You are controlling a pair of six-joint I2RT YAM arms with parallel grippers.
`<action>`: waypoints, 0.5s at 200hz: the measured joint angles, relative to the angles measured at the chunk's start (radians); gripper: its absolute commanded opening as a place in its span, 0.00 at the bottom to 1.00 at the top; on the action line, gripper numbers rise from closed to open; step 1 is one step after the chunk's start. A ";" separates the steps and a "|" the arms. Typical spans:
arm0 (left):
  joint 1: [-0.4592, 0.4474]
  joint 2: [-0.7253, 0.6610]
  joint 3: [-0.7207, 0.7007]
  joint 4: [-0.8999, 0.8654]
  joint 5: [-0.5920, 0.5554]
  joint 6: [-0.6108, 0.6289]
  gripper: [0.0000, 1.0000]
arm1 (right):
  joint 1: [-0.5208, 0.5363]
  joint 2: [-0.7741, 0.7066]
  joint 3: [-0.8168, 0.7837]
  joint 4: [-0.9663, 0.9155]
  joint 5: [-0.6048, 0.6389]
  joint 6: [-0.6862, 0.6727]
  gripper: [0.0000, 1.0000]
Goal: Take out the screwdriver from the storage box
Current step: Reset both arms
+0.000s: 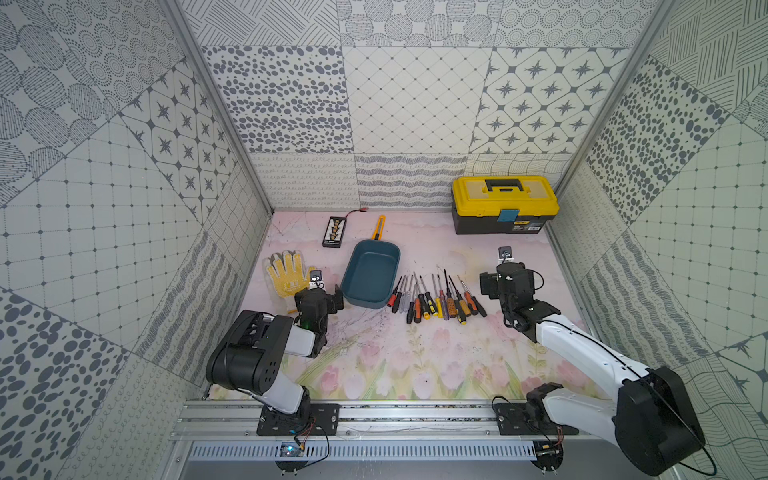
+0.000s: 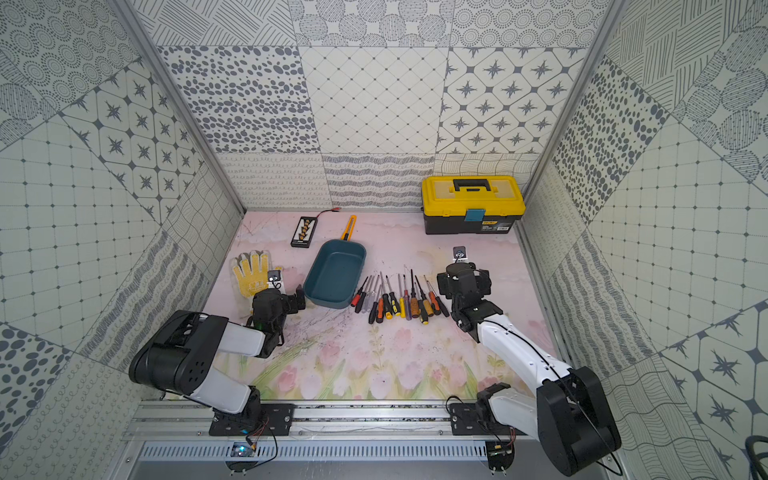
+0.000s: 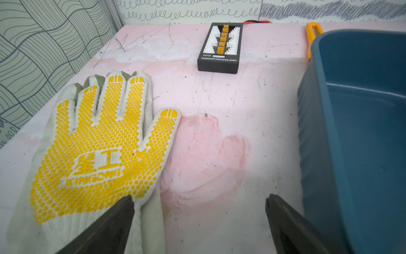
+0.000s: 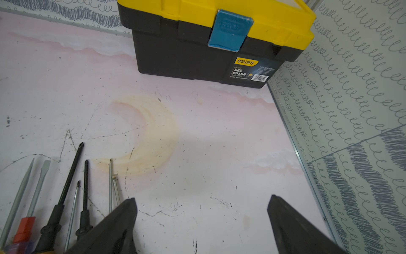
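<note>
Teal storage box (image 1: 370, 274) sits on the pink bench (image 1: 415, 353), nothing showing inside it. Screwdrivers (image 1: 436, 297) lie in a row on the bench just beside the box, handles toward the arms. Left claw (image 3: 198, 217) hovers between a yellow-dotted glove (image 3: 98, 149) and the box wall, jaws wide apart, gripping nothing. Right claw (image 4: 202, 220) hangs at the far end of the row, jaws also spread, empty. Yellow-lidded toolbox (image 1: 505, 203) stands in the back corner.

A teal-blue storage box (image 1: 370, 274), a yellow-dotted white glove (image 1: 286, 272) and a yellow-lidded black toolbox (image 1: 503, 203) on a pink floral mat (image 1: 415, 357).
</note>
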 measured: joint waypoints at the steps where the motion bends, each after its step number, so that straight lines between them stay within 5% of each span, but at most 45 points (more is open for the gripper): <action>1: 0.000 0.000 0.000 0.000 0.000 0.000 0.99 | 0.000 0.000 -0.002 0.003 0.000 0.000 0.99; 100: 0.014 0.008 0.070 -0.018 0.021 0.000 0.99 | -0.053 -0.031 -0.200 0.352 -0.070 -0.077 0.99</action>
